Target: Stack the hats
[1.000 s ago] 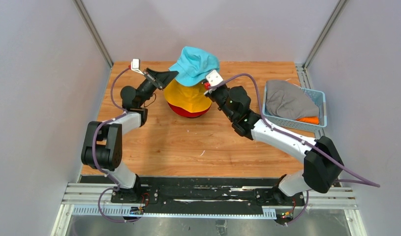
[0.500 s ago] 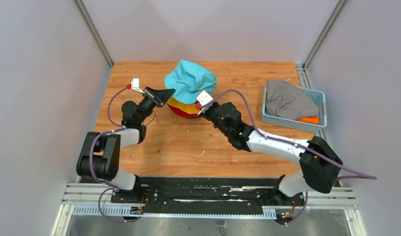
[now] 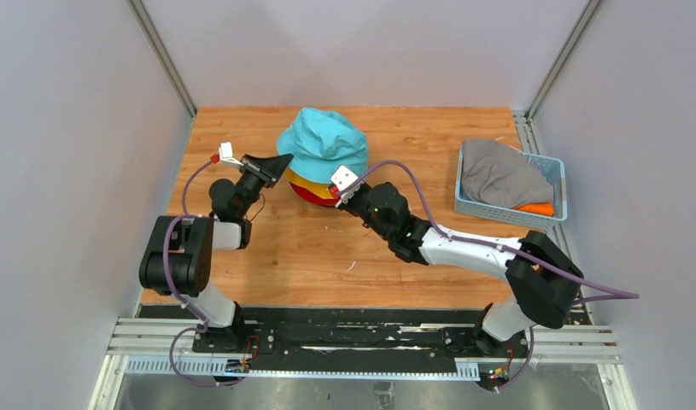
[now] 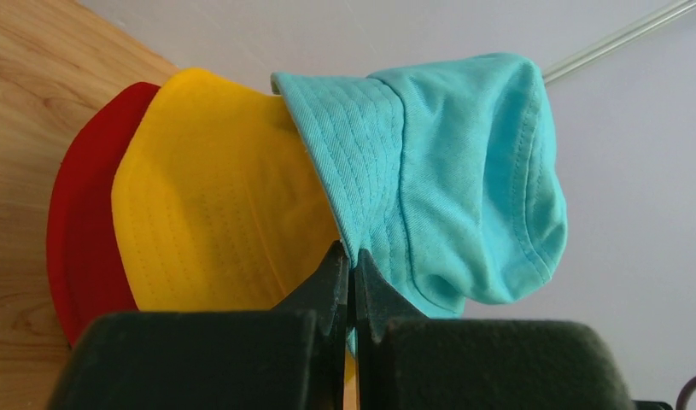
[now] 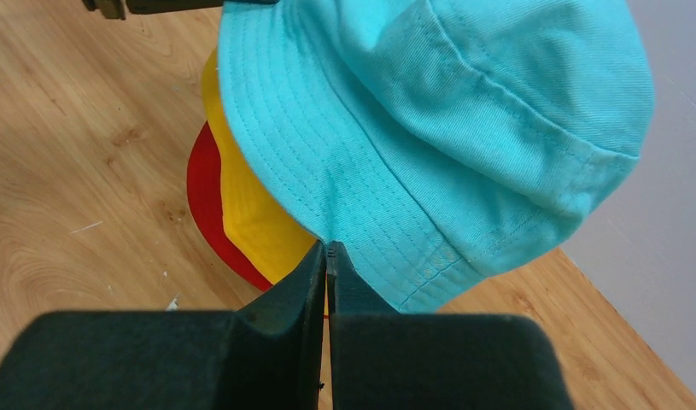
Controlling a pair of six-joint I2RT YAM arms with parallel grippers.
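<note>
Wrist views: each hand's fingers are cut off by the frame bottom, only the black tips show. Left hand (image 4: 351,256) is pressed together, pinching the brim edge of the teal hat (image 4: 447,179). Right hand (image 5: 325,248) is likewise closed tight on the teal brim, opposite side. In the top view the right fingertips are tucked under the brim and hard to make out.

Teal hat sits on top of the stack at mid-far desk (image 3: 327,256), between the two hands, brim stretched across them. It covers most of the yellow hat (image 4: 216,196), which covers the red hat (image 4: 79,222). From above only slivers of yellow and red brim show on the near side. Red brim reaches down to the wood or close to it, contact unclear. What the stack sits on is hidden by fabric.

Right of the stack, well apart: light blue basket (image 3: 559,190) at the desk's right edge. Crumpled grey hat (image 3: 498,175) fills it. Orange hat (image 3: 536,207) is mostly buried under the grey, only a strip shows at the near corner.
</note>
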